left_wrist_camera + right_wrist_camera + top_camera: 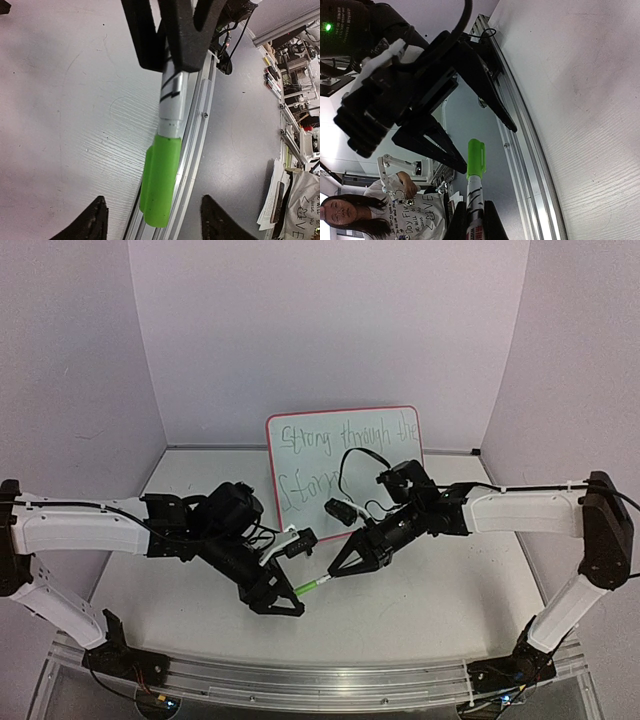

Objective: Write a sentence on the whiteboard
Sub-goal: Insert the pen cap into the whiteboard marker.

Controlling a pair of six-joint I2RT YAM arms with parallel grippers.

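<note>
Left pincer [154, 202] stands wide. Its two black fingers [95, 222] are spread to either side of the green cap [161, 180] of a marker [171, 100]. A gap shows on each side, so it grips nothing. Right pincer [333, 571] is closed tight on the marker's pale barrel, just behind the cap. It holds the marker with the capped end pointing into the left pincer's open jaws.

The two meet tip to tip low over the table [430, 605], slightly left of its middle. They are not far beyond the aluminium rail [300, 677] that runs along the near edge and carries both arm bases. Whether the marker touches the tabletop I cannot tell. In the left wrist view the cap lines up with the rail behind it.

The left arm [80, 525] reaches in from the left and the right arm [520, 510] from the right, each with a white link leading to black wrist parts.

Farther back, the whiteboard [345, 455] stands upright on the table near its far edge, about midway across, with its face towards the arms. Its thin frame is pink-red. Green handwriting fills two lines. The upper line reads "Strong through the". The lower one begins "Stor", and its end is hidden by the right arm's wrist, which crosses in front of the board's lower right part. A black cable [350, 455] loops in front of it as well.

Pale walls [330, 330] close in the table at the back and on both sides.
</note>
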